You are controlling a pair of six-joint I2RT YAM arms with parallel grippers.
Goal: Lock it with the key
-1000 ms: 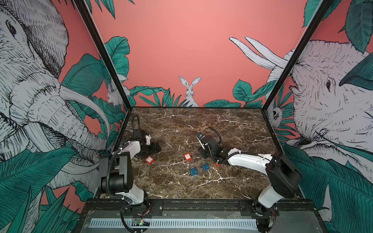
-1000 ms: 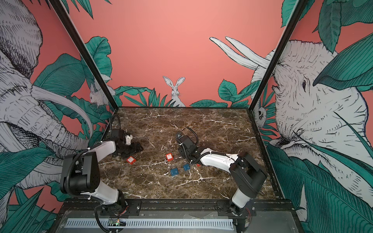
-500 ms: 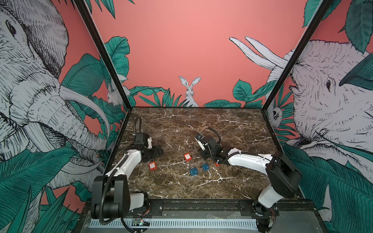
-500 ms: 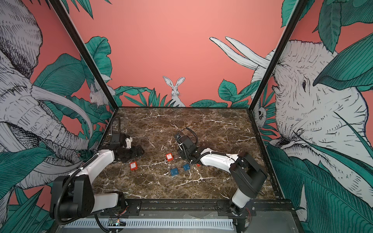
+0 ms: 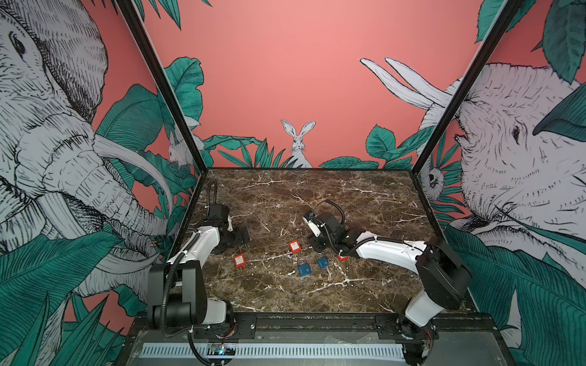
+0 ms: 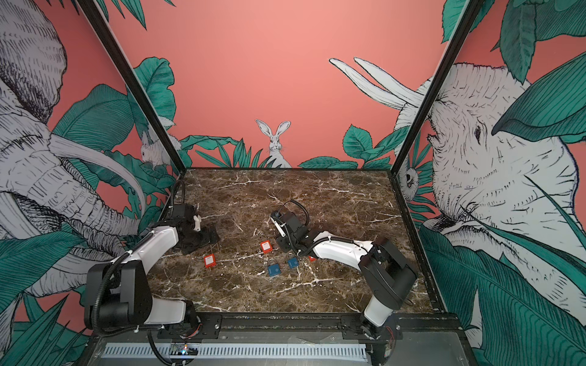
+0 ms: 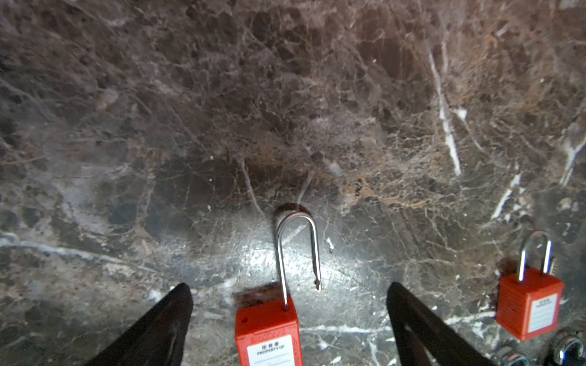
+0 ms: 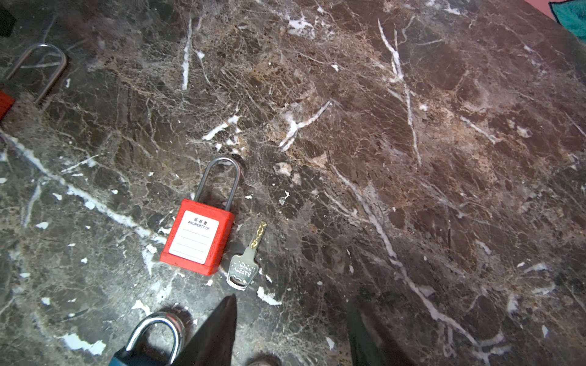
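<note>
Grip is gone: my left pincer [image 7: 288,286] now stands wide open and empty beside the red padlock [image 7: 268,336], whose shackle [image 7: 296,216] is still out, unlocked.

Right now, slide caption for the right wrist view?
Open right gripper near a key lying beside a red padlock on the marble table.

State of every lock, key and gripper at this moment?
Left red padlock: shackle open.
Middle red padlock: shackle shut, keyless.
Key: loose, beside middle red padlock.
Blue padlocks: apparently shut, too small to confirm.
Left gripper: open, empty.
Right gripper: open, empty.
</note>
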